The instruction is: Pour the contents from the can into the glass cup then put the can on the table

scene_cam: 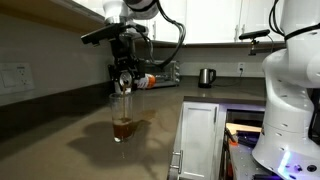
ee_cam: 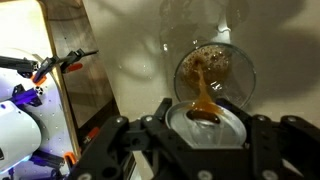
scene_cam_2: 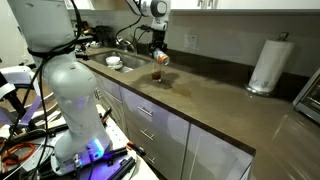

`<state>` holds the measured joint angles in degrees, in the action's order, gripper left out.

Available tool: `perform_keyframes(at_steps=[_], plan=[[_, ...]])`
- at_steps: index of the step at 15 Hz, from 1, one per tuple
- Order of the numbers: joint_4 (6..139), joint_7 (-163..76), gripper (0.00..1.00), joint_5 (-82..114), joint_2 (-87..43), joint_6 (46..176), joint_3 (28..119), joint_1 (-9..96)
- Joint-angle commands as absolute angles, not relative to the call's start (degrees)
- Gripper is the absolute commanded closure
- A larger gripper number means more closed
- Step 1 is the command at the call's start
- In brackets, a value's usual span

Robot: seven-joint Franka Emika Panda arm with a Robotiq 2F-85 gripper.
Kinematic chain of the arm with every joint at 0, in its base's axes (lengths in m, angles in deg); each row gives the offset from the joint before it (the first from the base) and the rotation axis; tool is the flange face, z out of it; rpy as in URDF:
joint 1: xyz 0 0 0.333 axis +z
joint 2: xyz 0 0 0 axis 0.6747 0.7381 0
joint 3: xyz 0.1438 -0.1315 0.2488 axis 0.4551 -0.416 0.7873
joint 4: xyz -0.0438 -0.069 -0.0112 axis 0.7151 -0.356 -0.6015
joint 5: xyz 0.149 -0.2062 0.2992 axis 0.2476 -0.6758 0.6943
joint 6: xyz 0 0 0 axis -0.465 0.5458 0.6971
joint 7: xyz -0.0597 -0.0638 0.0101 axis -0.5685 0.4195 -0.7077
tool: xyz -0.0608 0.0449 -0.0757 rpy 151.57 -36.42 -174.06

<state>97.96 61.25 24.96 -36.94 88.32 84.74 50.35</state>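
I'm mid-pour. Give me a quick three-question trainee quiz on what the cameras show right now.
1. True or false: the can stands upright on the table.
2. The tool is: A) open, B) shut on the can, C) shut on the glass cup.
3. Fill in: the liquid streaming into the glass cup is ____ in colour.
Key: 1 false; 2 B; 3 brown.

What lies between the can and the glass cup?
A stream of brown liquid runs from the can into the glass cup; the wrist view shows it.
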Motion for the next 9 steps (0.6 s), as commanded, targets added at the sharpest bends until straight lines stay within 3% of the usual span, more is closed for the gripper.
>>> perform_keyframes(at_steps=[1, 5, 6, 9], plan=[[97.82, 61.26, 0.5, 24.96, -36.92, 88.15, 84.74, 50.34], [97.82, 61.26, 0.5, 24.96, -36.92, 88.15, 84.74, 50.34], [97.71, 61.86, 0.75, 24.53, -37.04, 87.88, 84.82, 50.44], [97.59, 63.55, 0.75, 23.41, -37.14, 87.32, 85.14, 50.81]])
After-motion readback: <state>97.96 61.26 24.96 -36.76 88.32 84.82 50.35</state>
